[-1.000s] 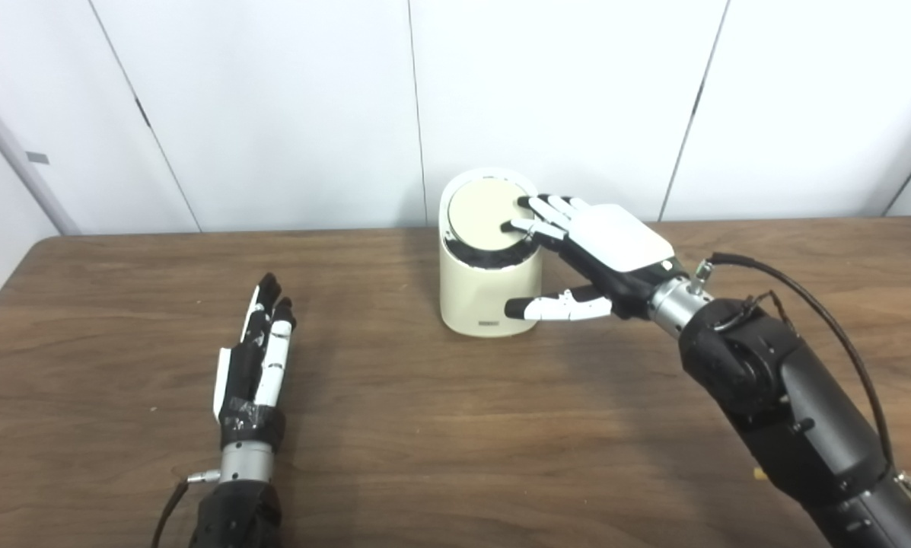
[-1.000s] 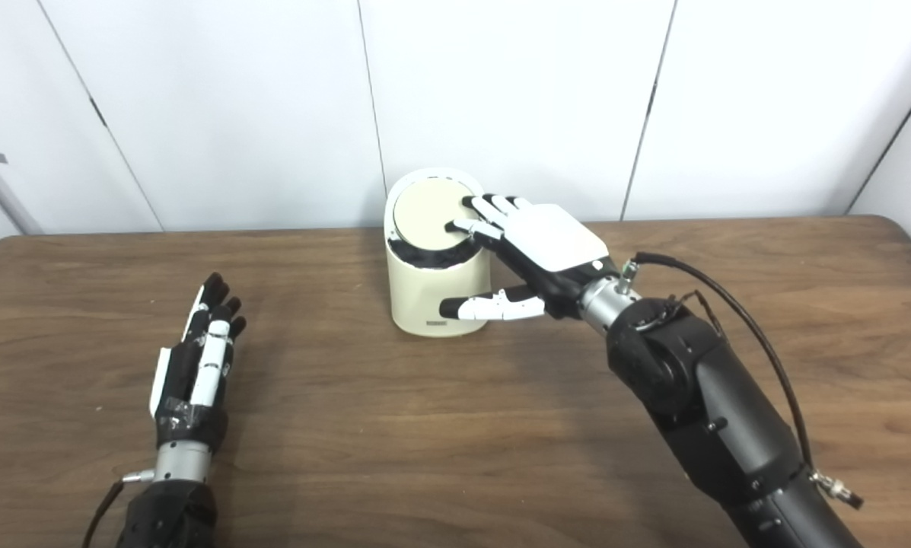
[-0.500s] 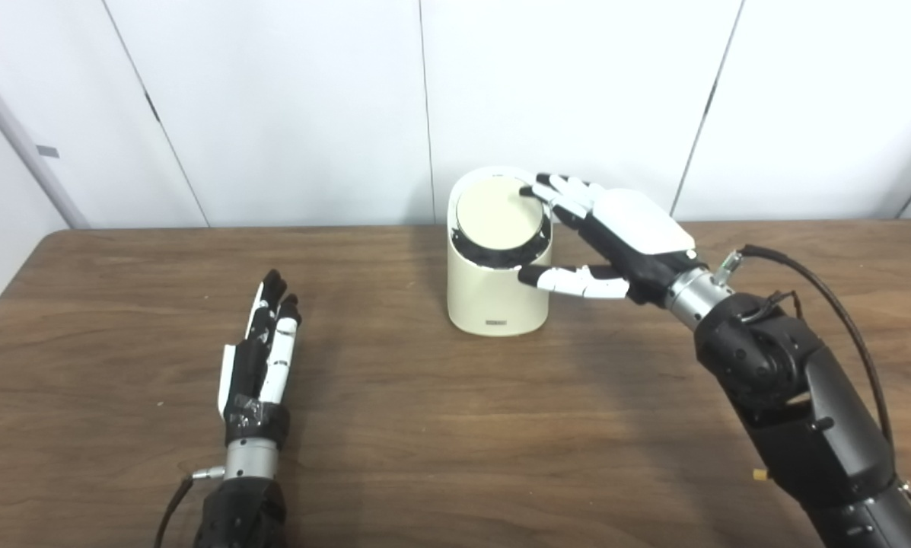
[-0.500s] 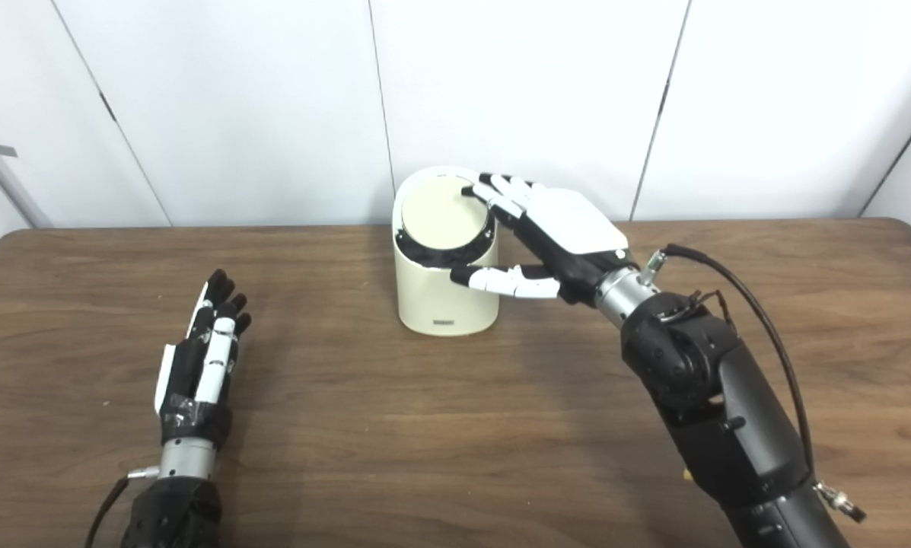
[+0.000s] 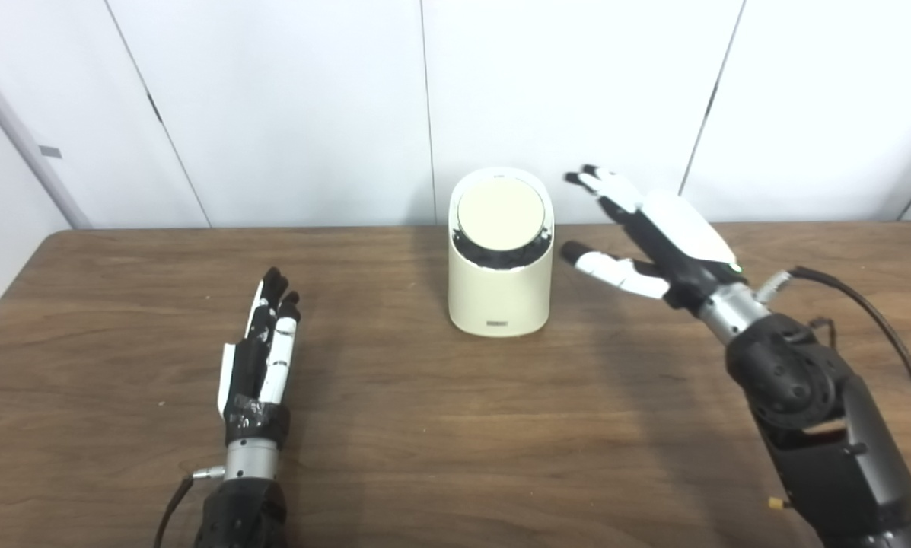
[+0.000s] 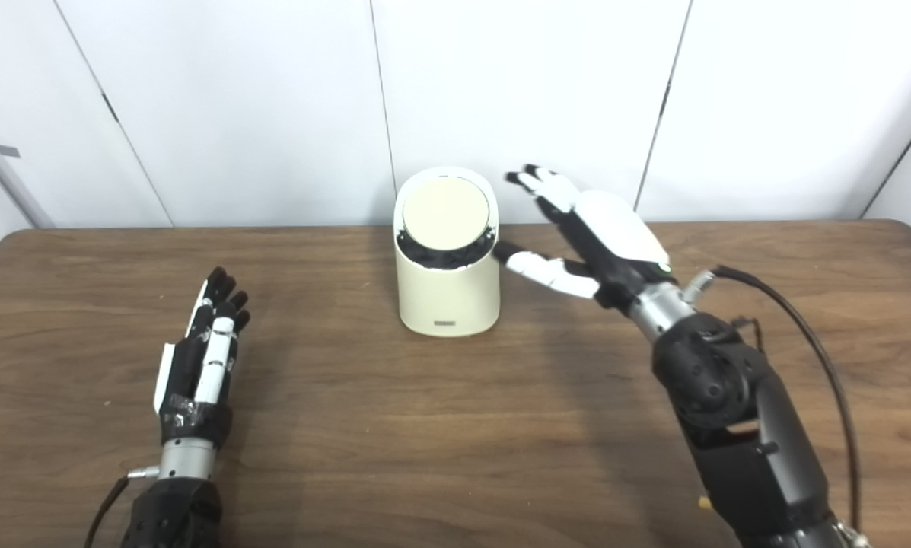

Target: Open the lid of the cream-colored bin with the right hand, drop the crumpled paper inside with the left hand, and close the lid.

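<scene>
Just left of the spread, empty right hand (image 5: pixel 657 240), apart from its fingertips, the cream-coloured cylindrical plastic bin (image 5: pixel 500 285) is standing, its round tilted lid (image 5: pixel 500 216) apparently light, smooth and best pressed at its edge. Well apart, the left hand (image 5: pixel 261 354) is hovering upright, holding nothing; no crumpled paper is being shown.

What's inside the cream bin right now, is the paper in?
Unknown: the lid covers the bin, with only a dark gap below it. No paper is visible anywhere; both hands are empty.

Two head cameras, side by side, facing table (image 5: pixel 440 426)
</scene>
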Controlling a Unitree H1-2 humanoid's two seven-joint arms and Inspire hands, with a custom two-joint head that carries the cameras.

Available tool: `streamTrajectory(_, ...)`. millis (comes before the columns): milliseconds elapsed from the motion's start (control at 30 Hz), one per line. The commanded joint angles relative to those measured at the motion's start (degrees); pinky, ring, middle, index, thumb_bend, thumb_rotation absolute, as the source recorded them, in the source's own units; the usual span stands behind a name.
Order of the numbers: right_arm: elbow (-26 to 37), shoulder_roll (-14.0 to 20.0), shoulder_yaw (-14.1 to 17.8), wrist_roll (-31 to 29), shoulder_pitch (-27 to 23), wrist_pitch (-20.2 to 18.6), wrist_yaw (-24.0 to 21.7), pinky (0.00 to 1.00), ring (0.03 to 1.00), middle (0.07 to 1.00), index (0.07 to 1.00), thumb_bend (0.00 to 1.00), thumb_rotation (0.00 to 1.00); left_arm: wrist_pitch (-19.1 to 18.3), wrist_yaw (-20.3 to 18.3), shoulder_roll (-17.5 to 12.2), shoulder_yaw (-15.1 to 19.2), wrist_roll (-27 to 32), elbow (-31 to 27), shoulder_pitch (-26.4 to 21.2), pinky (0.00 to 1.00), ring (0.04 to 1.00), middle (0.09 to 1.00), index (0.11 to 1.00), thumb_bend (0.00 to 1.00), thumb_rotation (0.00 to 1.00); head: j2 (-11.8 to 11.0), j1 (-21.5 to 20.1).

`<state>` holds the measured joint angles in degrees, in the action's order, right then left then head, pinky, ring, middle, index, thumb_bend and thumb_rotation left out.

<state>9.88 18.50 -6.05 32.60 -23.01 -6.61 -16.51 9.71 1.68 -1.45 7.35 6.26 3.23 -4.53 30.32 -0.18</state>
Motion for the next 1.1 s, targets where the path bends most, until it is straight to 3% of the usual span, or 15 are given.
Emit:
streamTrajectory(0,1.77,0.05,1.66,-1.93,-0.73,0.03,2.15,0.93,1.0,0.99,0.95,0.46,1.0,0.38,-0.44,0.05,-0.16,0.19,2.26,2.75,0.97,0.965,0.99,1.0,0.36,0.72,-0.05,-0.01)
streamTrajectory(200,1.74,-0.43,3.56,-3.86,2.11,-2.05,3.51,0.95,0.991,0.981,0.949,0.46,1.0,0.51,-0.74,-1.15,0.08,-0.01,1.87,3.69,0.96,0.962,0.989,1.0,0.35,0.76,0.05,-0.22)
streamTrajectory(467,-1.29,-0.25,4.98,-7.88,5.77,-0.36,5.95,0.93,0.977,0.977,0.945,0.52,1.0,0.33,-1.38,-2.03,-0.04,0.12,-0.32,5.27,0.97,0.974,0.996,1.0,0.36,0.81,-0.92,0.67)
streamTrajectory(667,-2.1,0.17,5.03,-8.52,8.88,0.08,7.03,0.96,0.975,0.978,0.951,0.48,1.0,-1.02,-2.27,-3.03,0.81,1.38,-2.04,7.04,1.0,0.991,1.0,1.0,0.31,0.84,-0.62,0.51)
streamTrajectory(833,-2.65,-1.17,6.33,-11.51,11.52,1.31,9.38,0.95,0.966,0.964,0.943,0.48,1.0,-1.12,-3.4,-3.7,1.42,3.56,-3.24,8.08,1.0,0.999,1.0,1.0,0.31,0.88,-0.19,0.75)
streamTrajectory(1067,-3.69,-4.46,9.32,-20.12,14.52,3.65,10.95,0.92,0.957,0.961,0.944,0.51,1.0,-1.92,-3.89,-4.51,1.72,4.22,-4.7,9.68,1.0,1.0,1.0,1.0,0.32,0.9,0.44,0.14)
